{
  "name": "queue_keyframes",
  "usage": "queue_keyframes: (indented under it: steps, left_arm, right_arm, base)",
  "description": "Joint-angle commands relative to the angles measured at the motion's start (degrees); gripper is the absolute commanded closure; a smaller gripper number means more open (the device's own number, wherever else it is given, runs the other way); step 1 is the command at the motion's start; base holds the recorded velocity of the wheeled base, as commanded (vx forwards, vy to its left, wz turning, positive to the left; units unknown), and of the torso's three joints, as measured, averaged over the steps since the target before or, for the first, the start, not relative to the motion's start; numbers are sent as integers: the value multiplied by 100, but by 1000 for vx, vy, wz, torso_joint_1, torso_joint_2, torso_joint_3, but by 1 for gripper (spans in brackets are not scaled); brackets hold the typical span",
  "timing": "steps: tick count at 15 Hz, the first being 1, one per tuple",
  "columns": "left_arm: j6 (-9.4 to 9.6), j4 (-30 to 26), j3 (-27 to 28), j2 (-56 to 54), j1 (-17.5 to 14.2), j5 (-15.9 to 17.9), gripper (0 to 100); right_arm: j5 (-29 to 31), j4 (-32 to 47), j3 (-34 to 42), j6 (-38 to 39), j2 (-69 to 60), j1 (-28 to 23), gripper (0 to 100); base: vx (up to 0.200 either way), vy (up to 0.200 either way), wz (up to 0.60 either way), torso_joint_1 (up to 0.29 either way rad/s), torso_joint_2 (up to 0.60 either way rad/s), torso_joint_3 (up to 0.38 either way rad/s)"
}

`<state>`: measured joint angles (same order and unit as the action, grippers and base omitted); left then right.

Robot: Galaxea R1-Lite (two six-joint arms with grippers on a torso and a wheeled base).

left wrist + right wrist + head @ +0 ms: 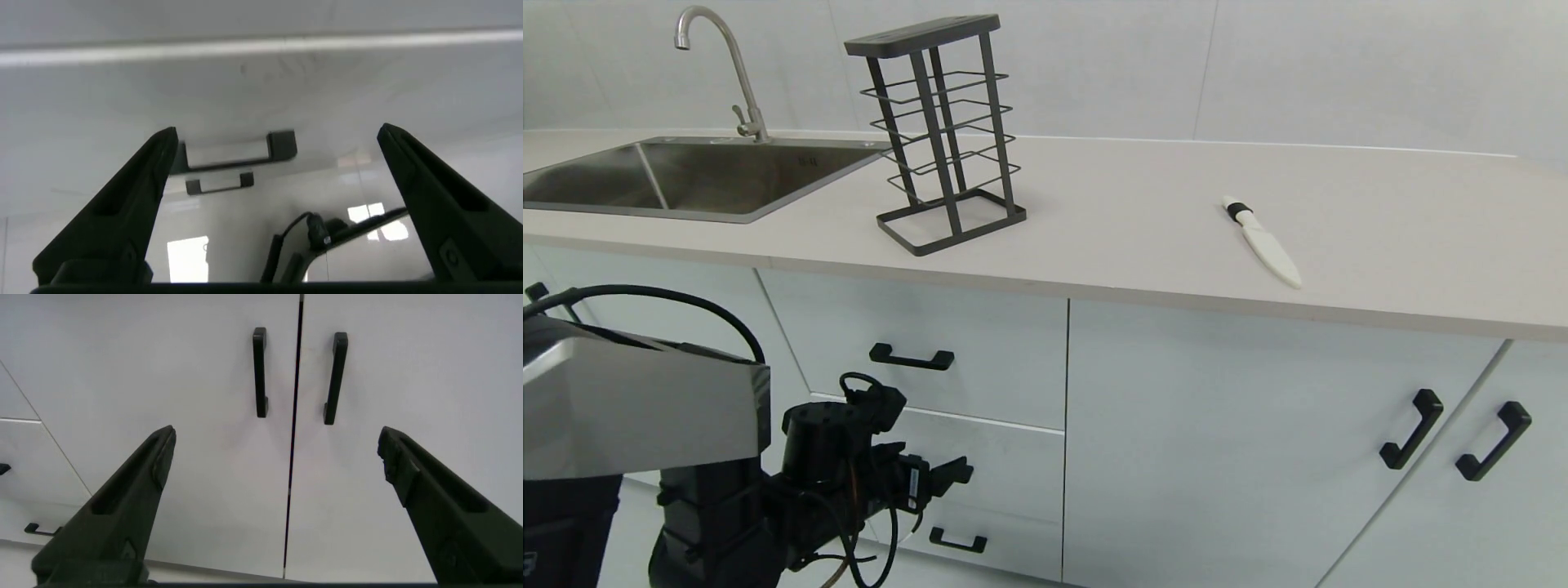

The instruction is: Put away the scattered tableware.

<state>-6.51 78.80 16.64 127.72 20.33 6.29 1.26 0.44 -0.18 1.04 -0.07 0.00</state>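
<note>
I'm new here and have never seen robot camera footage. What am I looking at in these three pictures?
This is a two-armed wheeled robot at a kitchen counter. The wide picture is from its head camera; the other two look out from its wrists, between each gripper's dark fingers. On the counter lies a white knife, apart from a black wire rack near the sink. The left gripper faces a drawer handle, the right gripper two cabinet door handles. Both are open, holding nothing.
</note>
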Motion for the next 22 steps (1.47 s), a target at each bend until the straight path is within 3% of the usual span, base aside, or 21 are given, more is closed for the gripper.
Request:
queue_keyframes:
  steps: [1, 3, 4, 7, 9, 14, 16, 17, 18, 19, 22]
  left_arm:
    - [-8, -31, -1137, -1715, 471, -14, 0]
    - [-87, -58, -1664, -2928, 718, -31, 0]
    - [-149, -128, -1664, -3271, 700, -31, 0]
    - [-175, -207, -1664, -4422, 322, -5, 0]
    - [-175, -216, -1664, -5117, -47, 4, 0]
    - [-149, -673, -1664, -7314, -1471, 39, 0]
    - [-149, -1754, -1664, -8887, -1954, 39, 0]
    - [-166, -2211, -1664, -9353, -1989, 39, 0]
    - [-175, -3327, -1664, -10320, -1989, 39, 0]
    - [-193, -3960, -1664, -10847, -2007, 39, 0]
    - [-166, -5111, -1664, -11858, -2130, 74, 0]
  right_arm:
    - [-3, 0, 1, 2, 7, 0, 0]
    - [-3, 0, 1, 2, 7, 0, 0]
    - [6, 0, 1, 2, 7, 0, 0]
    - [-3, 0, 1, 2, 7, 0, 0]
    - [6, 0, 1, 2, 7, 0, 0]
    - [-3, 0, 1, 2, 7, 0, 0]
    - [6, 0, 1, 2, 7, 0, 0]
    - [-3, 0, 1, 2, 7, 0, 0]
    - [-3, 0, 1, 2, 7, 0, 0]
    - [6, 0, 1, 2, 7, 0, 0]
    - [-3, 0, 1, 2, 7, 0, 0]
  base:
    - [0, 0, 0, 0, 0, 0]
    - [0, 0, 0, 0, 0, 0]
    - [0, 0, 0, 0, 0, 0]
    - [0, 0, 0, 0, 0, 0]
    - [0, 0, 0, 0, 0, 0]
    - [0, 0, 0, 0, 0, 0]
    - [0, 0, 0, 0, 0, 0]
    - [0, 0, 0, 0, 0, 0]
    - [0, 0, 0, 0, 0, 0]
    - [0, 0, 0, 0, 0, 0]
    - [0, 0, 0, 0, 0, 0]
